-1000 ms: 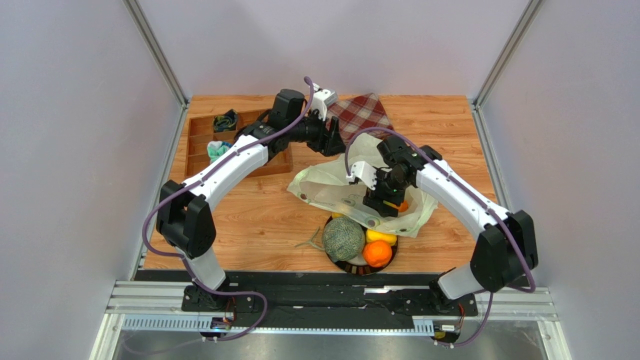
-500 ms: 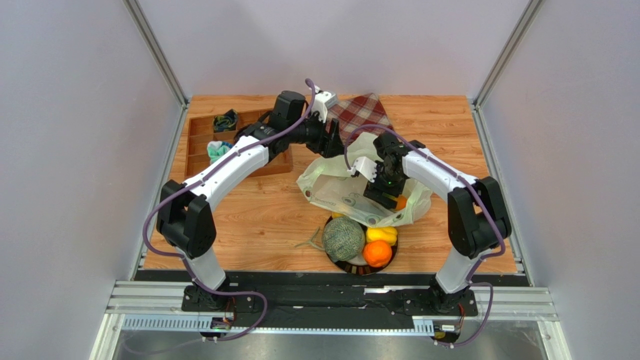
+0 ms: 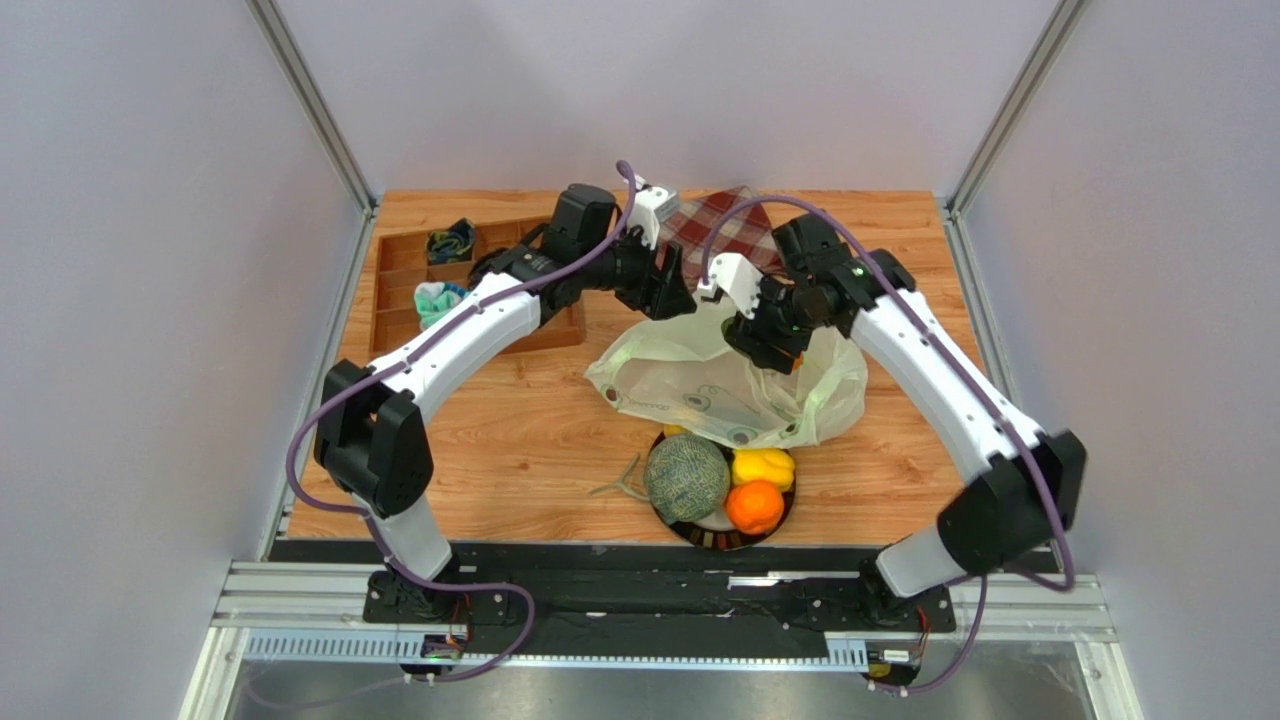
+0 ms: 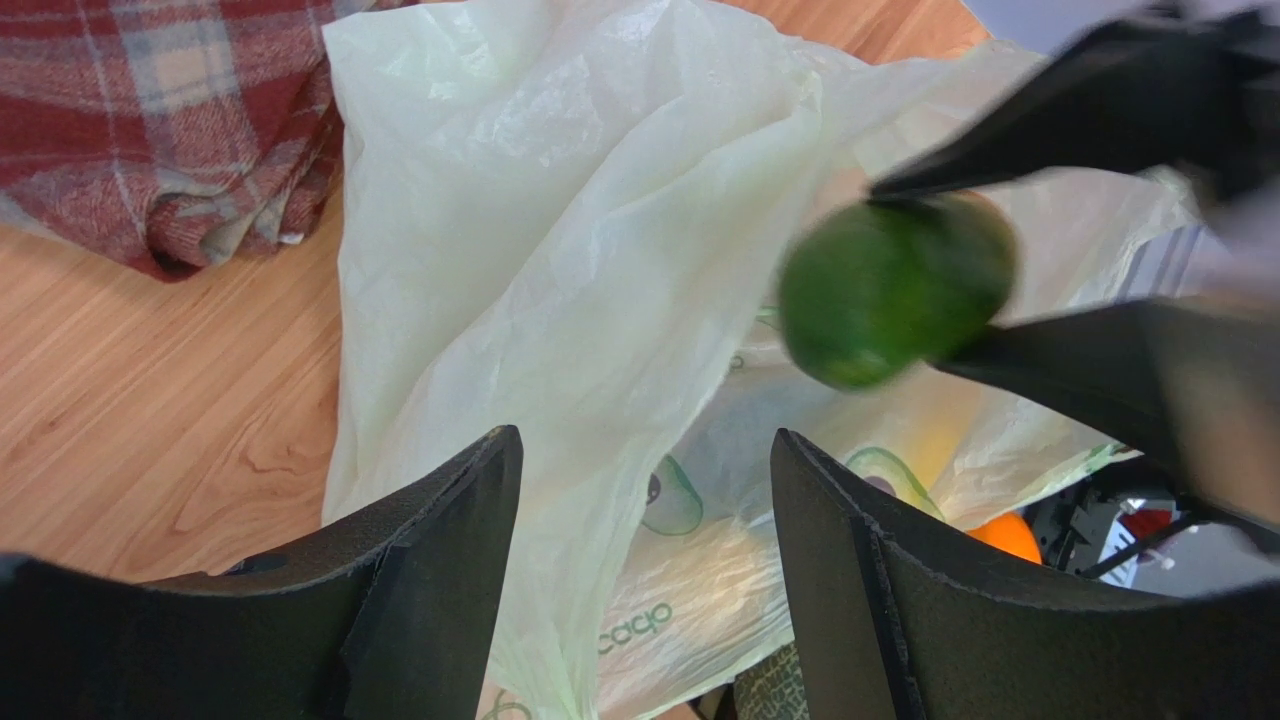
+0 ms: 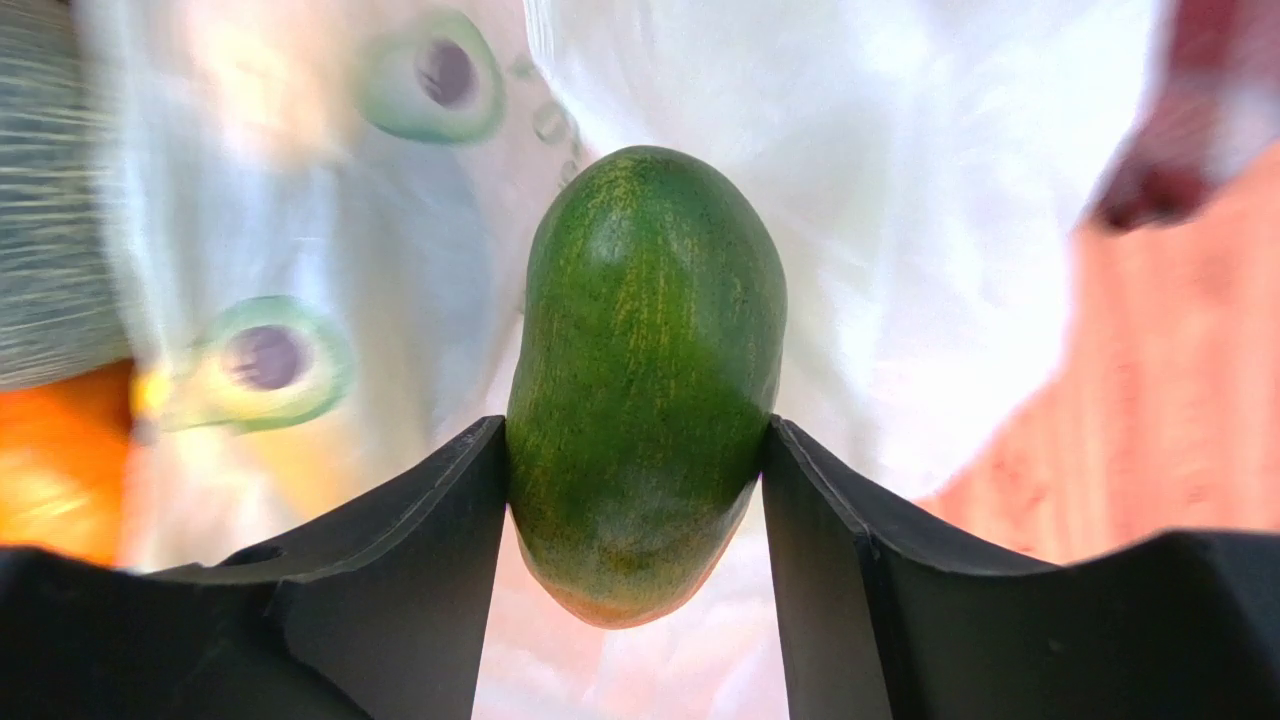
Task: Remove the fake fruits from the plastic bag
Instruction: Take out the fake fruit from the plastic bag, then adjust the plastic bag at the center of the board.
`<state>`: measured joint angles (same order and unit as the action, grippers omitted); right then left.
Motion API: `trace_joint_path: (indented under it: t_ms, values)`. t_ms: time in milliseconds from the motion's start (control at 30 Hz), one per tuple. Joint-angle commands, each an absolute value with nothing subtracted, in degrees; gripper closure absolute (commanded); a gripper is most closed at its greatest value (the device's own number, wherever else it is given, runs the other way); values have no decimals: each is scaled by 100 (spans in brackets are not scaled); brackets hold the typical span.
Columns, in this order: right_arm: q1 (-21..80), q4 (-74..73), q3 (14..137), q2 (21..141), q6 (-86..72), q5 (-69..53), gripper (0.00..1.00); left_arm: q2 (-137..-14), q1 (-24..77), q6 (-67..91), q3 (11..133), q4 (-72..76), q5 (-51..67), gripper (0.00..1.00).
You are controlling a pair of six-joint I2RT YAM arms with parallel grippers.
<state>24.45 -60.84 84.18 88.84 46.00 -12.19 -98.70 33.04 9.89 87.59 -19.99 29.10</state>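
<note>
My right gripper is shut on the green-orange mango and holds it above the plastic bag. The mango also shows in the left wrist view. My left gripper is open at the bag's far left edge, and nothing is between its fingers. The netted melon, the yellow pepper-like piece and the orange lie on the dark-rimmed plate. The bag's near edge drapes over the plate. I cannot make out the small citrus.
A red plaid cloth lies at the far edge behind both grippers. A wooden compartment tray with small items stands at the far left. The two grippers are close together over the bag.
My right gripper has risen out of the bag with the mango and moved away toward the far side. The bag has shifted and bunched up. The left gripper has barely moved.
</note>
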Motion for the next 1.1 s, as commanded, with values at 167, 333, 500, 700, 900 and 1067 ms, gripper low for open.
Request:
trace_joint_path:
  t_ms: [167, 333, 500, 700, 900, 1067]
  values:
    - [3348, -7696, 8227, 7646, 4298, -2443, 41, -9441, 3331, 888, 8860, -1898, 3015, 29]
    - [3366, -8076, 7445, 7392, 4438, -2217, 44, -8852, 3331, 634, 8351, -2004, 2857, 28]
    - [3243, -8789, 7330, 7462, 4614, -1890, 49, -8210, 3331, 396, 7770, -2153, 2716, 28]
    - [2797, -7579, 6347, 7698, 4623, -101, 56, -7875, 3331, 159, 7506, -2276, 2628, 27]
    - [907, -6302, 8125, 9946, 4439, 650, 61, -7857, 3305, 9, 7559, -2443, 2531, 27]
    - [387, -6915, 11294, 11372, 4299, 327, 61, -7954, 3313, 9, 7567, -2478, 2575, 27]
